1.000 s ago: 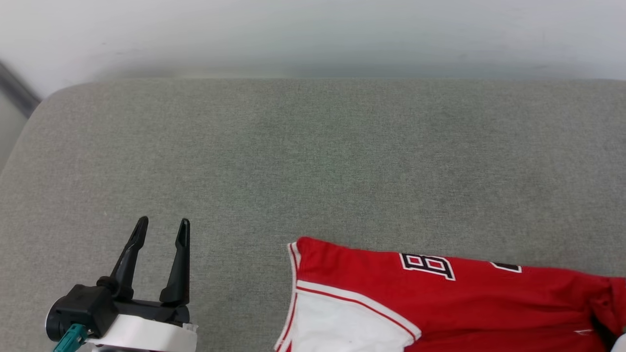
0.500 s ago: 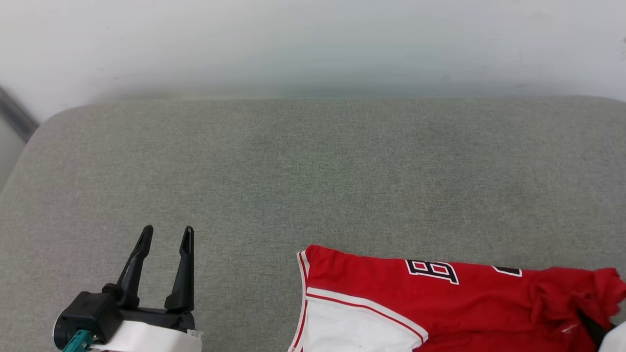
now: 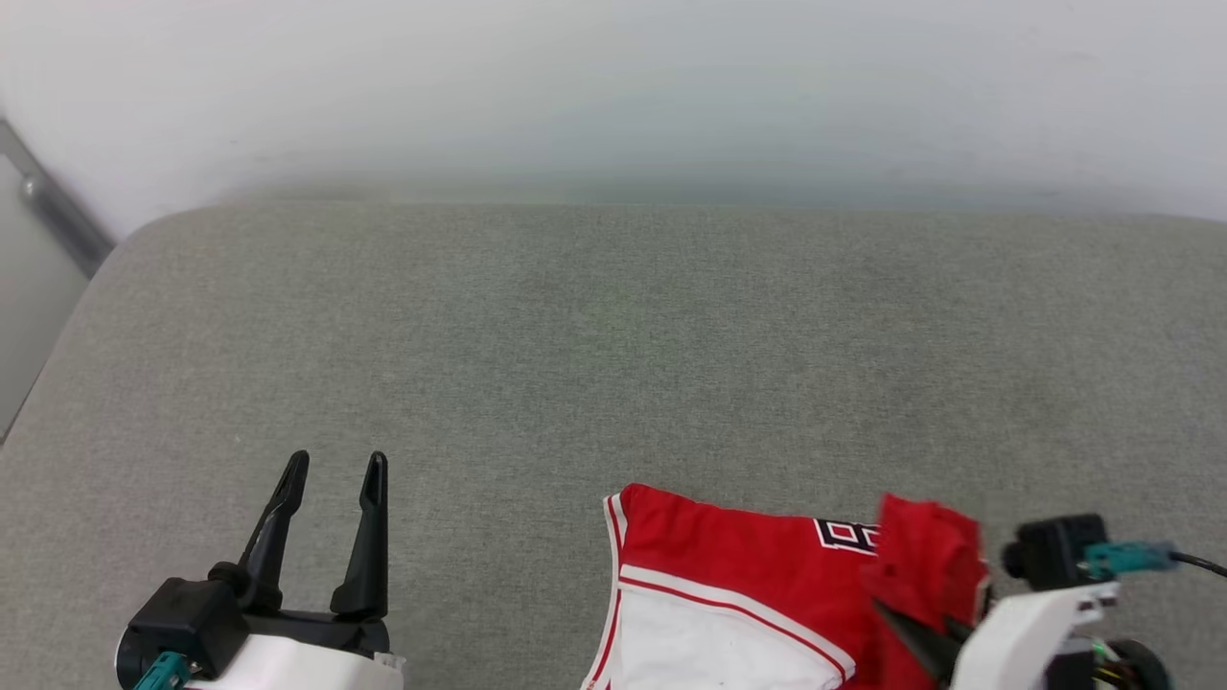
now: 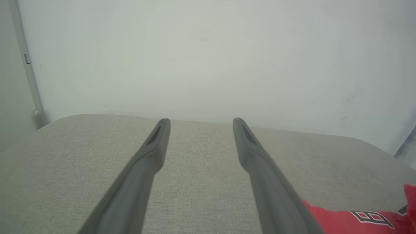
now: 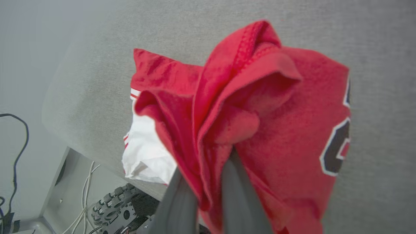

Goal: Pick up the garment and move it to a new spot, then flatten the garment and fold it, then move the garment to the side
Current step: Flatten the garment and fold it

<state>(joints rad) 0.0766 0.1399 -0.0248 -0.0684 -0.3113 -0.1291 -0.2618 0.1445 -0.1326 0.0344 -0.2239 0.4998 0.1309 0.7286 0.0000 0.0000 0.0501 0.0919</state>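
Grey padded surface, rounded far-left corner, white wall behind it. A metal strip runs down the wall at far left.

The garment lies at the near edge, right of centre: red body, white sleeve panel with red-and-white striped seam facing the near side. Black-and-white lettering along its far edge, partly hidden by a lifted fold.

Right gripper: fingers pinched close on a bunched red fold of the garment, holding it above the rest of the cloth. The fingertips are buried in fabric in the right wrist view. A teal connector sits on its wrist.

Left gripper: at lower left, jaws spread wide, nothing between them, well apart from the garment with bare padding between. In its own view the garment's red edge shows at lower right, behind one finger.

Off the near edge, below the surface: white cables and a black toothed part.
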